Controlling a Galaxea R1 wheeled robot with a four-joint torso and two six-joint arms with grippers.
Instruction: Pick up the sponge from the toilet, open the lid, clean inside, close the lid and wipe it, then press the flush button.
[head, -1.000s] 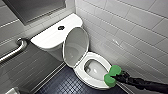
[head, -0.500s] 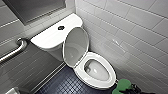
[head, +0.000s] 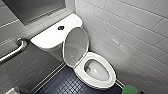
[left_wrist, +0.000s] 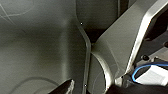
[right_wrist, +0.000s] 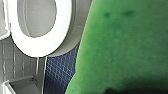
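Bright green sponge (right_wrist: 125, 50), white toilet (head: 79, 71), dark blue gridded floor (head: 62, 85).

Rear wall: grey tiles in horizontal courses (head: 32, 67), with a dark rectangular panel (head: 35, 8) mounted above. A curved metal grab bar (head: 13, 51) is fixed to this wall. Side wall: large white rectangular tiles (head: 130, 30), glossy, with pale joints. Floor (head: 65, 83): small dark blue square tiles. A light strip runs along the junction of floor and rear wall.

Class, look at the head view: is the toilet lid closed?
No: the lid stands raised in front of the tank, and the seat is uncovered.
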